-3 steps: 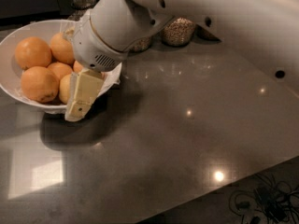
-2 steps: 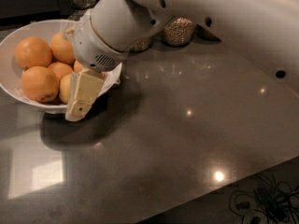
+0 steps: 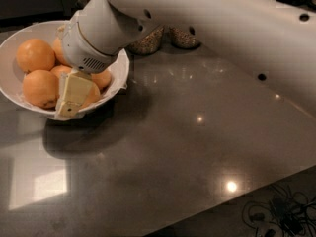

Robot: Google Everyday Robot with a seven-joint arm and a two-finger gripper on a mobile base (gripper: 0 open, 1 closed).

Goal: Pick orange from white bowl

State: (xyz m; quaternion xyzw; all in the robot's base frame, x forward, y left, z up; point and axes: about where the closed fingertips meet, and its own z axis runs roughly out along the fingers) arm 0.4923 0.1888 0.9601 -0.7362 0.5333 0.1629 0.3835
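Camera view: the thick white robot arm (image 3: pixel 222 28) sweeps in from the upper right and angles down to the left, and its round white wrist housing (image 3: pixel 96 36) sits right over the wide, shallow white bowl (image 3: pixel 7 78) at the left edge of the dark grey glossy countertop (image 3: pixel 197 147). The cream-coloured gripper (image 3: pixel 71 100) points down into the front part of the bowl, its tip held above the near rim and the crinkled white paper lining (image 3: pixel 120 75). Just to its left, touching or nearly touching it, lies the large deep-orange orange (image 3: pixel 38 87) with a small dark blemish low on its skin; it rests in the front-left of the bowl. The gripper is not pinching that fruit, but whether it is spread or pressed together I cannot tell, because the wrist and the gripper's own body hide it. A second large orange fruit (image 3: pixel 35 55) sits behind the first, at the back left. Smaller orange fruits (image 3: pixel 102 78) peek out around the wrist, partly covered. Behind the bowl, under the arm, stand two glass jars of pale grain (image 3: pixel 147 43), well apart from the gripper. At the bottom right, off the counter's edge, lies a tangle of dark cables (image 3: pixel 279 214).
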